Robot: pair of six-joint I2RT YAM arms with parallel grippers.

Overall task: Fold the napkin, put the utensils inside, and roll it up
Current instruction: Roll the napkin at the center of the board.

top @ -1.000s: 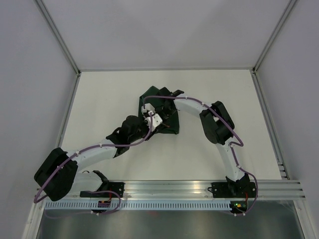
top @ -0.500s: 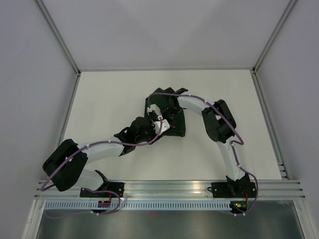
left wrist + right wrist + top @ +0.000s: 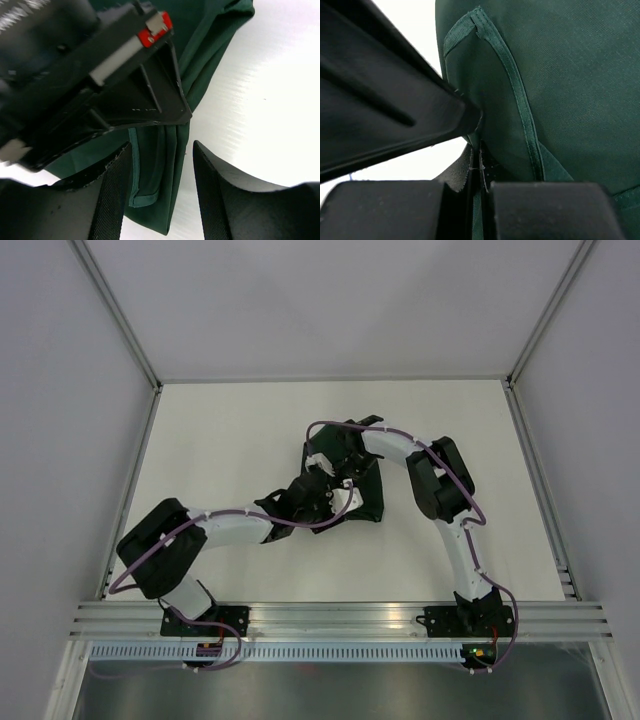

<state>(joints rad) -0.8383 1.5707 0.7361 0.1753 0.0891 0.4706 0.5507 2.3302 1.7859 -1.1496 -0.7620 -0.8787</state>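
Napkin [image 3: 570, 75]: dark green cloth, bunched and partly folded, lying on white table [image 3: 270, 100]. R wrist view shows a hemmed edge and one hemmed corner. Layers overlap and the folds are uneven.

R gripper [image 3: 476, 167]: at napkin's near part. Jaws closed tight w/ a thin fold of cloth pinched btwn the pads, so it is holding the napkin.

L gripper [image 3: 161, 150]: at napkin's near-left edge, just beside R gripper. Jaws set wide. A folded hemmed edge of napkin lies in the gap, not clamped. Whether fingers [image 3: 117, 195] touch the cloth: cannot tell.

L wrist view: R gripper body, w/ red tag [image 3: 156, 29], crosses above napkin.

Top view: both grippers sit over napkin; the near part of its right half is uncovered.
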